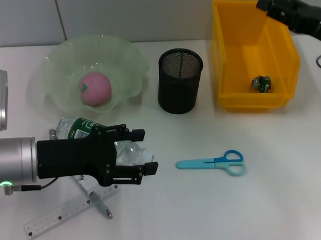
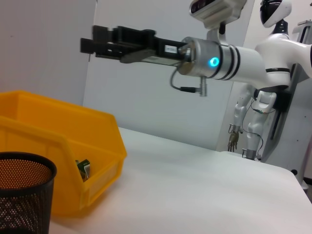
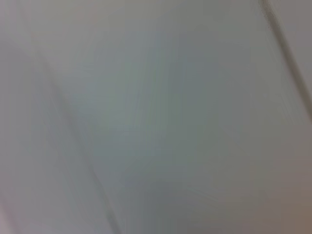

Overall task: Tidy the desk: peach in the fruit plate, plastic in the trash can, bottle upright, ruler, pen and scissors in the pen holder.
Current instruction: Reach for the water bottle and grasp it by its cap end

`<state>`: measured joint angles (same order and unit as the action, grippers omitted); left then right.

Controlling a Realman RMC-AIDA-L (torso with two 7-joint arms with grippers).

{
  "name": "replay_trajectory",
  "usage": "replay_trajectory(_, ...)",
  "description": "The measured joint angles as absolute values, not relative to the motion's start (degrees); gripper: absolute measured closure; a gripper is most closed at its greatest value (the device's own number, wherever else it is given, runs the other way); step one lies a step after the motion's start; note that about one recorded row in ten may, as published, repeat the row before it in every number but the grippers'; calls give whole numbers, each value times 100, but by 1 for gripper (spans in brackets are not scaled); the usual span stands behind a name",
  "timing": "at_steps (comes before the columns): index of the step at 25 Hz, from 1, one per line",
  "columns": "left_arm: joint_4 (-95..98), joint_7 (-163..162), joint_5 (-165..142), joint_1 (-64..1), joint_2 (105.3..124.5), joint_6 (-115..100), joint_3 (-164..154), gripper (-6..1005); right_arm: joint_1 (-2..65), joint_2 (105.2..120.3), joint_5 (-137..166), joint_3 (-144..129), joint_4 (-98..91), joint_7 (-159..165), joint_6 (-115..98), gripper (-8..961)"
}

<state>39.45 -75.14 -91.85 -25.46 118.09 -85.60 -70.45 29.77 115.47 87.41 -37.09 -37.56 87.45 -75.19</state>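
On the worktop [image 1: 285, 172]: one peach [image 1: 95, 88], one green fruit plate [image 1: 57, 61], one black mesh pen holder [image 1: 180, 81], one yellow trash can [image 1: 234, 54] with one crumpled piece of plastic [image 1: 261, 84] inside. Also one clear bottle [image 1: 83, 129] lying on its side, one pair of blue scissors [image 1: 214, 162], one pen [image 1: 97, 199], one ruler [image 1: 59, 217]. Two arms counted, so one left end effector [image 1: 148, 150] and one right end effector [image 1: 270, 5].
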Motion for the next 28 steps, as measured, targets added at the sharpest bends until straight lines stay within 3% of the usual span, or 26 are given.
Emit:
replay_trajectory(7, 3948, -7515, -9181, -2558, 11821, -8560, -7040, 184, 2860, 11287, 9556, -3839, -3928, 9436, -8907, 264)
replay_trajectory(11, 3953, -7515, -9187, -2594, 11822, -8560, -7040, 184, 2924, 11181, 10406, -3859, -3996, 9527, -9505, 185)
replay_trajectory(28, 4134, -7520, -9464, -2898, 11671, -8494, -7053, 183, 3239, 11202, 12480, -4098, -4149, 9608, -9995, 188)
